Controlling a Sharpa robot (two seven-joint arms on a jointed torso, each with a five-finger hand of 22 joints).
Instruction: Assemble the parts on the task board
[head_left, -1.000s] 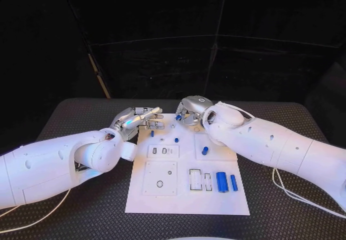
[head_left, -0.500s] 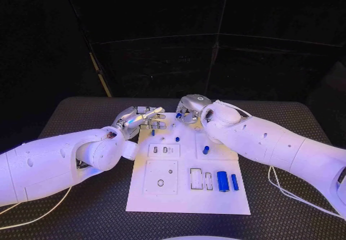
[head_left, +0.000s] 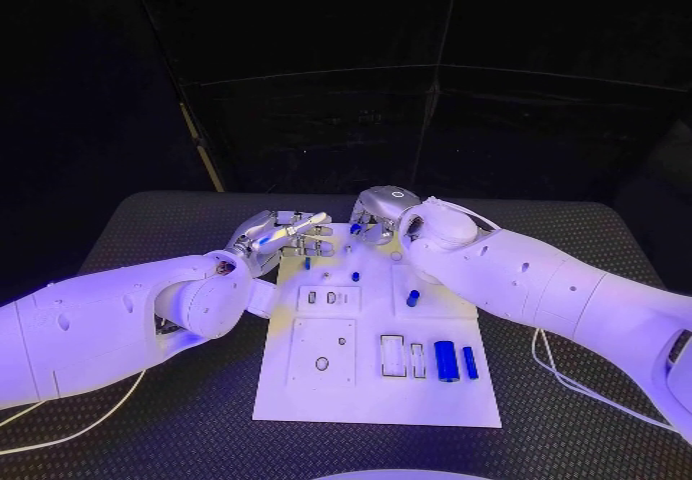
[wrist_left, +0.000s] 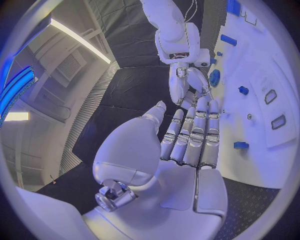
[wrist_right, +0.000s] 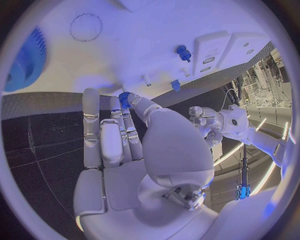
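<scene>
The white task board (head_left: 372, 395) lies in the middle of the table. My right hand (head_left: 378, 221) hovers over its far end and pinches a small blue toothed part (wrist_right: 124, 98) between thumb and a finger; the same part (head_left: 355, 230) peeks out in the head view. My left hand (head_left: 283, 235) is just beside it at the board's far left corner, fingers straight and together, thumb apart, holding nothing. A large blue gear (wrist_right: 25, 60) lies flat on the board near the right hand. Two blue pegs (head_left: 355, 276) (head_left: 306, 266) stand upright in the board.
Two blue cylinders (head_left: 444, 362) (head_left: 467, 364) lie side by side at the board's near right, next to empty rectangular slots (head_left: 391, 357). Another small blue part (head_left: 411, 298) rests mid-board. A dark woven mat (head_left: 577, 400) covers the table around the board.
Both hands have edged a little closer together over the board's far end. The right hand still holds the small blue part.
</scene>
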